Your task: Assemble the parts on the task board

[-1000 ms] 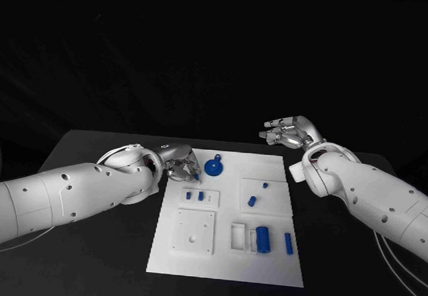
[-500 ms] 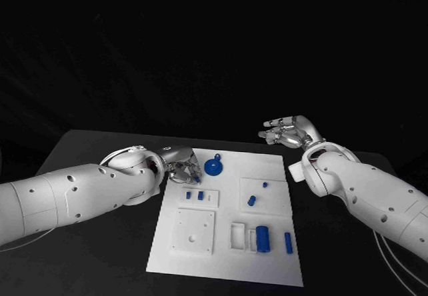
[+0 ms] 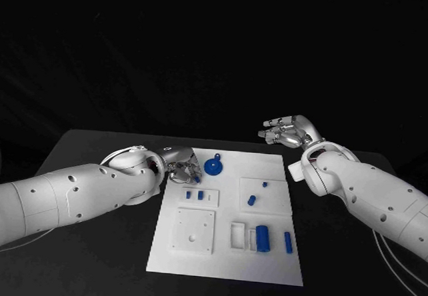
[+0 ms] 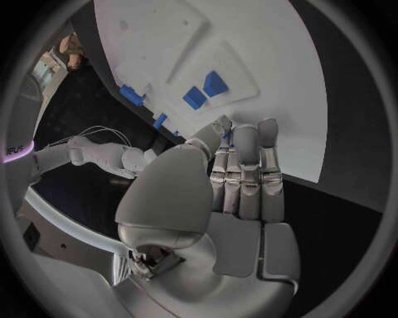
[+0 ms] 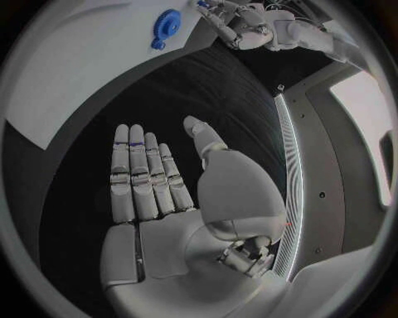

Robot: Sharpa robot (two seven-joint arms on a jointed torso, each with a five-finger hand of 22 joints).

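White task board (image 3: 266,264), one, mid-table (image 3: 93,248): one blue gear (image 3: 213,166), six small blue parts. Left hand (image 3: 182,165) at board's edge, grip unclear. Right hand (image 3: 288,132) spread, empty. No writing legible.

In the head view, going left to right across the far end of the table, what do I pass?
left hand → blue gear on the task board → right hand.

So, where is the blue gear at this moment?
In the head view the gear lies on the far part of the board, left of its middle, just right of the left hand and its fingers.
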